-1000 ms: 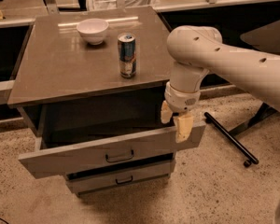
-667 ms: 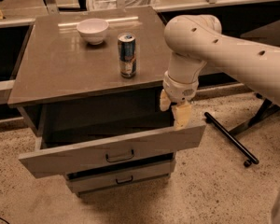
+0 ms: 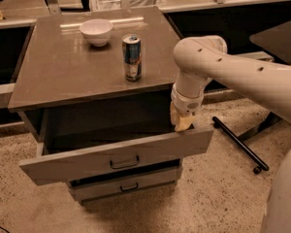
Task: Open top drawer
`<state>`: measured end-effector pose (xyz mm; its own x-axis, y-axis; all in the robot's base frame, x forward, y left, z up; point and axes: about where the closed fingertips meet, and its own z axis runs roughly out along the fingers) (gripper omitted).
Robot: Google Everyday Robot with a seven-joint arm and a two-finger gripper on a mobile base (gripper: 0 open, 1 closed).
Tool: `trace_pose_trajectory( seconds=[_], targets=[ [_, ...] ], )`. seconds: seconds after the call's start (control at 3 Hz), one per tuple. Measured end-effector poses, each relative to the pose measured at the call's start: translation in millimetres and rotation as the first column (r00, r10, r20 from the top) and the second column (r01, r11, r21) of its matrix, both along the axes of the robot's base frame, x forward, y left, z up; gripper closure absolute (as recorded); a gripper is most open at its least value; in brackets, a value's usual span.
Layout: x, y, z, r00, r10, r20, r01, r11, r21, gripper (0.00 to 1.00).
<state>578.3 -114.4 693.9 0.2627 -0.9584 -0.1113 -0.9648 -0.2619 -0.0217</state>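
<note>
The gripper (image 3: pixel 180 122) has dropped slightly and drawn back toward the cabinet (image 3: pixel 63 72) since a second ago; the top drawer (image 3: pixel 77 163) stays pulled well out; the gripper hangs at the drawer's right end, just above the front panel's top edge, right of the black handle (image 3: pixel 124 162); whether it is spread or closed cannot be told; a can (image 3: pixel 132 57) and bowl (image 3: pixel 96 31) stand on top.

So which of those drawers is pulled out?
The top drawer, the wider upper one: its front stands well forward of the cabinet, with the gripper at its top edge. The lower drawer sits further back.
</note>
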Motion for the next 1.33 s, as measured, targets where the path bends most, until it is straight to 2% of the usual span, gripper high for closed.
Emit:
trace_pose_trajectory(
  seconds=[0.33, 0.67, 1.0, 1.33],
  targets=[
    [-1.6, 5.3, -30.7, 0.9998, -0.009, -0.016, 0.009, 1.000, 0.030, 0.64],
    [-1.7, 5.5, -27.7, 0.9998, -0.009, -0.016, 0.009, 0.999, 0.031, 0.69],
    [-4.8, 8.2, -31.3, 0.9995, -0.001, -0.030, 0.002, 0.999, 0.046, 0.88],
    [-14.5, 9.6, -34.5, 0.9977, 0.006, -0.068, -0.001, 0.998, 0.069, 1.00]
  ],
)
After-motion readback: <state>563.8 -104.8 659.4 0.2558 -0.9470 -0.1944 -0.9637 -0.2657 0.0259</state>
